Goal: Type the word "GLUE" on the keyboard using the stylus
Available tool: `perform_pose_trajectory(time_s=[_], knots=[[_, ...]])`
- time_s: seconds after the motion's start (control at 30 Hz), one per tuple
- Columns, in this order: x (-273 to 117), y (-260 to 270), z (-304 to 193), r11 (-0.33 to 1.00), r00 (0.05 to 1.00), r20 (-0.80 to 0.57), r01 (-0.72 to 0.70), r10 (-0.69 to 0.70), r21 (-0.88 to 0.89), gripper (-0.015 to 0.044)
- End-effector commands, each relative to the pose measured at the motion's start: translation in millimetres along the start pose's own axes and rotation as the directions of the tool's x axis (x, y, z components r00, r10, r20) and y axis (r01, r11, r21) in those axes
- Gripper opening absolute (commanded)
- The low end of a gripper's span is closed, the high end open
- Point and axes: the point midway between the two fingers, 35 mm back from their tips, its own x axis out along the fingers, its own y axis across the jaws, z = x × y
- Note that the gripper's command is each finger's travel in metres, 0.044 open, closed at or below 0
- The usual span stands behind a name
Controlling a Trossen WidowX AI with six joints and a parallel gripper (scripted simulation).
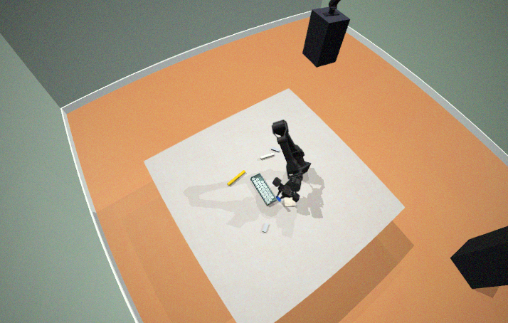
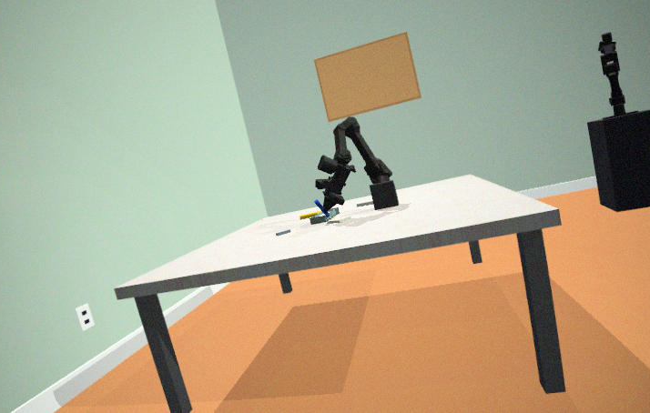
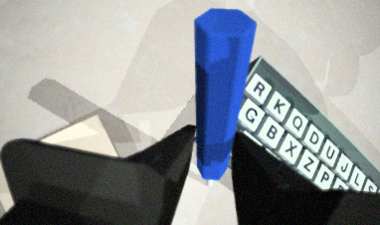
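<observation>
My gripper (image 1: 281,196) (image 2: 326,210) (image 3: 214,136) is shut on the blue stylus (image 1: 278,198) (image 2: 319,206) (image 3: 225,65). In the wrist view the stylus stands steeply between the fingertips, its thick end toward the camera and its small white tip pointing down. The teal keyboard (image 1: 262,189) (image 2: 317,219) (image 3: 294,97) lies on the desk beside the gripper. In the wrist view it is right of the stylus, with G, R, B, K, U and L among the keys in view. The right finger and stylus hide its nearer part. The tip appears off the keyboard's end; its height is unclear.
A cream pad (image 1: 289,202) (image 3: 86,136) lies close beside the gripper. A yellow bar (image 1: 236,178) (image 2: 309,216) lies across the keyboard from the arm. A pale block (image 1: 265,228) (image 2: 283,233) lies beyond the keyboard's end. A white stick (image 1: 267,156) lies near the arm's base.
</observation>
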Motion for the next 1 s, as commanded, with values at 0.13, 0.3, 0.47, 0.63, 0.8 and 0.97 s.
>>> perform_pose_trajectory(time_s=[0.13,0.3,0.47,0.63,0.8,0.97], knots=[[-13,-23,36,0.964,0.982,0.163,0.052,-0.097,0.262,0.0000],[-23,-34,42,0.925,0.961,0.231,0.055,-0.152,0.377,0.0000],[-34,-47,44,0.873,0.937,0.282,0.046,-0.207,0.486,0.0000],[-35,-49,44,0.865,0.933,0.288,0.044,-0.214,0.501,0.0000],[-27,-47,42,0.865,0.934,0.286,0.043,-0.212,0.501,0.0000],[-16,-46,37,0.865,0.935,0.286,0.043,-0.212,0.500,0.0000]])
